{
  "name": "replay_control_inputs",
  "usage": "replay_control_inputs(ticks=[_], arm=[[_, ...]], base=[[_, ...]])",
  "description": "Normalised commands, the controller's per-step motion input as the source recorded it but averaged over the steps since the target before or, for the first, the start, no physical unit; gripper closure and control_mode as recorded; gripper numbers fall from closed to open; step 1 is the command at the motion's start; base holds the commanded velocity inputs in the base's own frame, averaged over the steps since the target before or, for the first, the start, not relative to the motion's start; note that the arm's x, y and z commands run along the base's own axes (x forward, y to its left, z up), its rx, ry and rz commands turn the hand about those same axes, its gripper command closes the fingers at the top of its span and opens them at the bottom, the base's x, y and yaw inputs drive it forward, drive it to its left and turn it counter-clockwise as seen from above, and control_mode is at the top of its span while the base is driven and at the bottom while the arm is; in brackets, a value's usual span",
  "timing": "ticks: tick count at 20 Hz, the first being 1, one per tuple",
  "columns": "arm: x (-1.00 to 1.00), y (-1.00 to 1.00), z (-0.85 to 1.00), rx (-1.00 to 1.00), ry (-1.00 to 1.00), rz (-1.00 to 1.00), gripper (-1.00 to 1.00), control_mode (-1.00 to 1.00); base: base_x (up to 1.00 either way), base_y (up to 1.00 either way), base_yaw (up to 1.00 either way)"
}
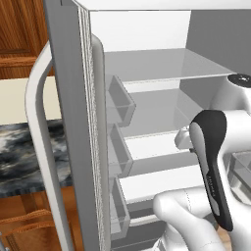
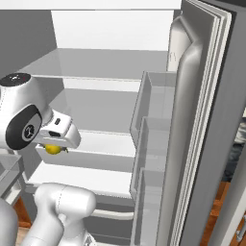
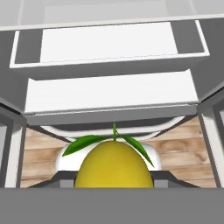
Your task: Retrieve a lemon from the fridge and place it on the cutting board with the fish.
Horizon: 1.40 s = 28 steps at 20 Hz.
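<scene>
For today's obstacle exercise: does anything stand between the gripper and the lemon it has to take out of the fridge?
Nothing visible does. In the hand view the lemon sits right at the gripper, shut on it. In the right base view it shows under the gripper, in front of the fridge shelves. The cutting board is out of sight, so that path can't be judged.

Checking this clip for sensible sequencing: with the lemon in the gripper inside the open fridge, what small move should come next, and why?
Probably draw the hand straight back out of the fridge. The gripper looks shut on the lemon, which fills the bottom of the hand view, and in the right base view the fruit hangs under the hand in front of the shelves. Backing out between the open doors comes before any turn toward the cutting board.
</scene>
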Motion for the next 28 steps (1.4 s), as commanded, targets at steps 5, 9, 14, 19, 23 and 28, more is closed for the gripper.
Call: replay_control_inputs(ticks=[5, 9, 14, 19, 23, 28], arm=[[0.00, 0.00, 0.00, 0.00, 0.00, 0.00, 1.00, -1.00], [-0.02, 0.00, 0.00, 0.00, 0.00, 0.00, 1.00, 1.00], [0.00, 0.00, 0.00, 0.00, 0.00, 0.00, 1.00, 1.00], [0.00, 0.00, 0.00, 0.00, 0.00, 0.00, 1.00, 1.00], [0.00, 0.00, 0.00, 0.00, 0.00, 0.00, 1.00, 1.00], [0.00, 0.00, 0.00, 0.00, 0.00, 0.00, 1.00, 1.00]], base=[[0.00, 0.00, 0.00], [-0.13, 0.00, 0.00], [-0.49, 0.00, 0.00], [-0.63, -0.03, 0.00], [-0.76, -0.07, 0.00], [-0.78, -0.09, 0.00]])
